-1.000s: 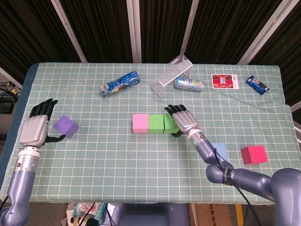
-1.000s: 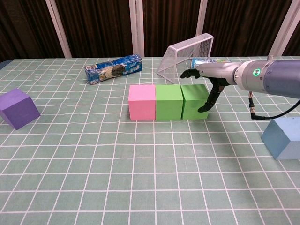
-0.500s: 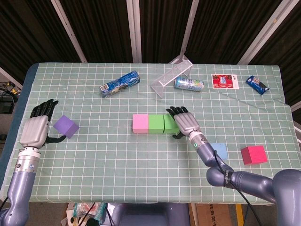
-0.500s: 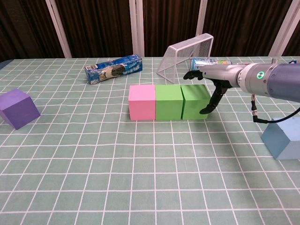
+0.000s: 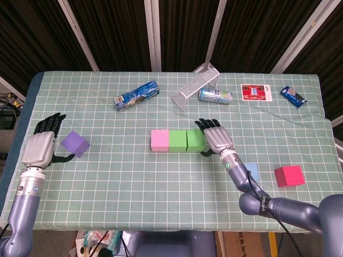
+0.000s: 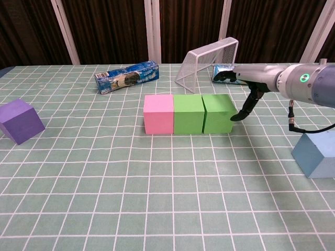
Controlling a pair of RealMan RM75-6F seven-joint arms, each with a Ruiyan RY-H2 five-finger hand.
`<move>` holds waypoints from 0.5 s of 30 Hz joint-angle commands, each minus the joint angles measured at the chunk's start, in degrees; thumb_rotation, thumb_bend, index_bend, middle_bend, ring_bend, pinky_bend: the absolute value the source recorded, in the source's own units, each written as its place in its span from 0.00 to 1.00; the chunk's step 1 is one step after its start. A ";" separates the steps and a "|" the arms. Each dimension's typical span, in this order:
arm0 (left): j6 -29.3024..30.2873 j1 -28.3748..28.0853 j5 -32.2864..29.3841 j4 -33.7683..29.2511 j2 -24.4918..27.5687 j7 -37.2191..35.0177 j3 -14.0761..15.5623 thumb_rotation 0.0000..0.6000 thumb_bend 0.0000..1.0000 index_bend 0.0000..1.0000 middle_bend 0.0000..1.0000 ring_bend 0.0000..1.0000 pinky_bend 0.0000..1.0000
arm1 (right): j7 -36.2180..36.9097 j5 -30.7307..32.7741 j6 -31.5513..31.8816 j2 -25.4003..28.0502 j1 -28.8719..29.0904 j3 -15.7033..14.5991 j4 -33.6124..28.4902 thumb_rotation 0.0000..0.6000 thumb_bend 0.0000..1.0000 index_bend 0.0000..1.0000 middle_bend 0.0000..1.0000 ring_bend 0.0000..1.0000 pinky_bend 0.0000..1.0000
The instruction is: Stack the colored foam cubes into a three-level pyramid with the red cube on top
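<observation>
bright even overhead light, soft shadows (background dark), sharp focus.

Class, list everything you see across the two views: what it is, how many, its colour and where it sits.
pink cube: 1, pink, left end of centre row
green cubes: 2, green, beside pink
purple cube: 1, purple, left side
blue cube: 1, blue, right
red cube: 1, red, far right
toy soccer goal: 1, upright, back
packets: 4, blue and red, back
left hand: open, by purple cube
right hand: open, beside green cube

Pink cube (image 5: 159, 140), two green cubes (image 5: 185, 141) touching in row; red cube (image 5: 289, 175) apart
</observation>
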 commanded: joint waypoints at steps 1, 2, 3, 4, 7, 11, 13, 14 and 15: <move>0.10 0.03 0.12 -0.04 0.04 0.02 0.01 1.00 0.11 0.00 0.01 0.01 0.04 | -1.43 1.25 2.37 3.39 -1.92 -1.08 -4.43 1.00 0.24 0.00 0.03 0.04 0.00; 0.18 0.04 0.17 -0.06 0.04 0.01 -0.01 1.00 0.11 0.00 0.01 0.01 0.04 | -1.38 1.58 2.83 4.21 -2.47 -1.27 -5.52 1.00 0.24 0.00 0.02 0.04 0.00; 0.28 0.04 0.20 0.00 -0.02 0.10 -0.01 1.00 0.11 0.00 0.01 0.01 0.04 | -0.94 1.64 3.93 5.39 -3.58 -1.59 -7.03 1.00 0.24 0.00 0.02 0.03 0.00; 0.34 0.02 0.23 0.05 -0.11 0.17 -0.01 1.00 0.11 0.00 0.01 0.01 0.04 | -0.72 1.25 4.67 6.17 -4.25 -1.81 -8.16 1.00 0.24 0.00 0.02 0.03 0.00; 0.48 -0.18 0.11 0.55 -0.62 0.64 0.00 1.00 0.10 0.00 0.01 0.01 0.04 | 0.54 -0.89 7.98 8.39 -7.01 -2.63 -10.88 1.00 0.24 0.00 0.02 0.03 0.00; 0.55 -0.56 -0.71 1.60 -1.39 0.97 -0.42 1.00 0.11 0.00 0.01 0.01 0.04 | 2.47 -4.58 11.49 10.59 -10.38 -3.76 -12.73 1.00 0.24 0.00 0.02 0.02 0.00; 0.34 -0.83 -1.25 2.32 -1.75 1.08 -0.66 1.00 0.11 0.00 0.01 0.01 0.04 | 3.42 -6.25 13.08 11.74 -12.04 -4.28 -13.50 1.00 0.24 0.00 0.02 0.00 0.00; 0.14 -1.02 -1.50 2.75 -1.92 1.22 -0.76 1.00 0.11 0.00 0.01 0.01 0.04 | 3.82 -7.03 13.83 12.36 -12.83 -4.53 -13.84 1.00 0.24 0.00 0.02 0.00 0.00; -0.26 -1.42 -1.95 3.59 -2.24 1.50 -0.93 1.00 0.11 0.00 0.01 0.01 0.04 | 4.20 -8.20 15.47 13.36 -14.07 -4.93 -14.27 1.00 0.24 0.00 0.02 0.00 0.00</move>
